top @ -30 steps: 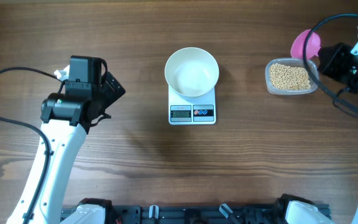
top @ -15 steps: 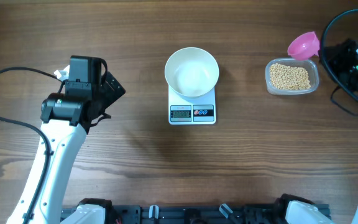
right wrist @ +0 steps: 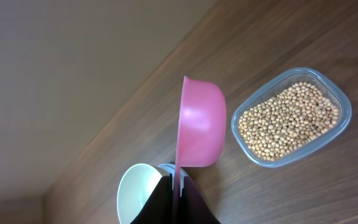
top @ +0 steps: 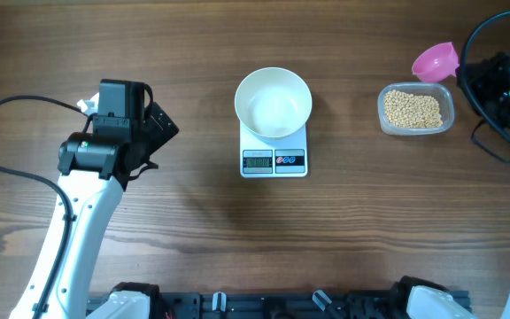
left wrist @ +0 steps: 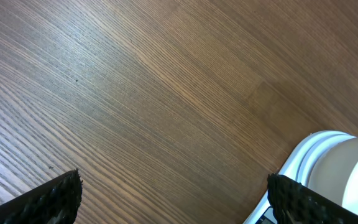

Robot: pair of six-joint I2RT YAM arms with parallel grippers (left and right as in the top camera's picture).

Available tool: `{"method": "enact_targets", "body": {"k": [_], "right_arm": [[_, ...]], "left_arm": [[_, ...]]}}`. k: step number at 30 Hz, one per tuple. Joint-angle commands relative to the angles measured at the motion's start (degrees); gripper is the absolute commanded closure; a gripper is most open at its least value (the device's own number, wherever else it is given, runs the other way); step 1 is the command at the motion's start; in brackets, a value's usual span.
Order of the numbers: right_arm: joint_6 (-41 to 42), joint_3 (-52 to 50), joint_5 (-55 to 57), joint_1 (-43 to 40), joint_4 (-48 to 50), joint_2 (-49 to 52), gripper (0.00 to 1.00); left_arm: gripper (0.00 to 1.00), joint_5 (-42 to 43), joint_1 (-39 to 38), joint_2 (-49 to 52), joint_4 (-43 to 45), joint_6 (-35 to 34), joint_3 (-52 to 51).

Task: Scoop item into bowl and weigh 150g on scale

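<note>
The tan beans are seen heaped in a clear plastic tub that is set on the wooden table, to the right of the scale. The white bowl is placed on the scale's platform, with the display and button panel left uncovered at the near edge. A pink scoop is held just beyond the tub's far right corner, with its cup turned on its side in the right wrist view. Its handle is clamped between the closed fingers of the right gripper. Well apart, on the left of the table, the left gripper is seen with its fingers spread wide and nothing between them, the bowl and scale lying off to its right.
</note>
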Motion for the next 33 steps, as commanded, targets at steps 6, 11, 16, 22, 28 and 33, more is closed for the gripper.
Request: {"method": "enact_targets", "body": {"k": [6,11,16,22,28,33], "right_arm": [[0.66,-0.07,1.18,0.17,0.37,-0.20,0.96],[0.70,-0.07,1.18,0.17,0.37,-0.20,0.96],[1.53,-0.07,1.16,0.17,0.35,-0.20,0.96],[1.53,-0.07,1.16,0.17,0.35,-0.20,0.96],[1.51,-0.07,1.18,0.17,0.33,-0.20,0.96],[1.38,-0.07,1.18,0.17,0.24,-0.20,0.96]], "left_arm": [[0.00,-0.96,0.37,0.22,-0.04,0.26,0.07],[0.00,-0.96,0.37,0.22,-0.04,0.26,0.07],[0.00,-0.96,0.37,0.22,-0.04,0.26,0.07],[0.00,-0.96,0.37,0.22,-0.04,0.26,0.07],[0.00,-0.96,0.37,0.22,-0.04,0.26,0.07],[0.00,-0.96,0.37,0.22,-0.04,0.26,0.07]]}}
